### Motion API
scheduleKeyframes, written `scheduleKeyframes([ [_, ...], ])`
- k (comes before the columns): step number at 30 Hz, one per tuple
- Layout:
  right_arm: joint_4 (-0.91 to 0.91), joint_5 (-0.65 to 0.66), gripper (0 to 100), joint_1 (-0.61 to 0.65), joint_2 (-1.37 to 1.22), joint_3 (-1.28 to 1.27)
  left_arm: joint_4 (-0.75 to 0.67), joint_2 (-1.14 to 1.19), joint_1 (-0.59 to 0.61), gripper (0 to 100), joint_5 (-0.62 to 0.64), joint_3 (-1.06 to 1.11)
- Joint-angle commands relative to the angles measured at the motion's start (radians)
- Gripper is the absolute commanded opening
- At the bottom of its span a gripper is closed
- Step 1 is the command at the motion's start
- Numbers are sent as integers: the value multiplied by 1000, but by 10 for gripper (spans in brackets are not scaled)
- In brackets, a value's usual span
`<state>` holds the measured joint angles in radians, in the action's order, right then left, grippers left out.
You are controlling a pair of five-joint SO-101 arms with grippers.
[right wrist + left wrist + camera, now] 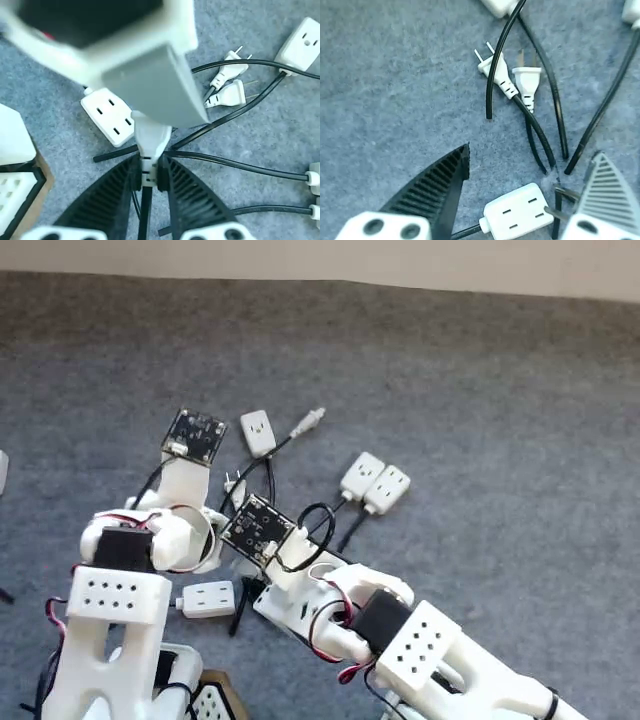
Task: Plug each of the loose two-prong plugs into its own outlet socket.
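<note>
My right gripper [150, 162] is clamped tight on the tail of a white two-prong plug [150, 139], just where its black cable [146, 210] leaves it. My left gripper [530, 152] is spread wide with nothing in it, its fingers on either side of a white outlet socket [515, 215]. The socket lies on the grey carpeted worktop [480, 390], near the edge where my arms stand.

From the left wrist, metal prongs show just beside the socket, by my pale finger [600, 195]. I take them for the held plug's prongs, though from the right wrist part of my other arm hides that end.

I judge the step in hand to be mating this plug with this socket, and it is not yet seated. Next, my left gripper should close on the socket body to brace it. Then I line the prongs up square with one pair of slots and push straight in.

A slim loose plug [496, 70] and a squat loose plug [527, 80] lie side by side nearer the worktop's middle, awaiting their own sockets.
</note>
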<state>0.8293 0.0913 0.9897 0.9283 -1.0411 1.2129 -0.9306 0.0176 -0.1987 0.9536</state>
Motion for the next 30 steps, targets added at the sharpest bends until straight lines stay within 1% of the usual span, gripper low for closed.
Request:
scheduleKeyframes([
  [1,84,-8,5,4,51,180,-86,-12,-19,354,6,104],
  [5,180,-8,5,4,36,315,-100,-12,-21,354,6,143],
  [8,205,-9,5,4,35,369,-100,-13,-39,354,5,166],
  [13,208,-8,5,4,31,366,-100,-13,-58,354,5,173],
  [16,209,8,5,4,31,317,-100,-13,-31,354,2,163],
  [18,209,40,5,-12,31,263,-100,-12,16,354,-2,150],
  [21,206,61,5,-48,31,196,-95,-10,145,354,-51,91],
  [25,200,115,5,-54,33,143,-92,-4,341,354,-138,-73],
  [30,166,152,5,-39,38,140,-32,-2,504,354,-241,-236],
])
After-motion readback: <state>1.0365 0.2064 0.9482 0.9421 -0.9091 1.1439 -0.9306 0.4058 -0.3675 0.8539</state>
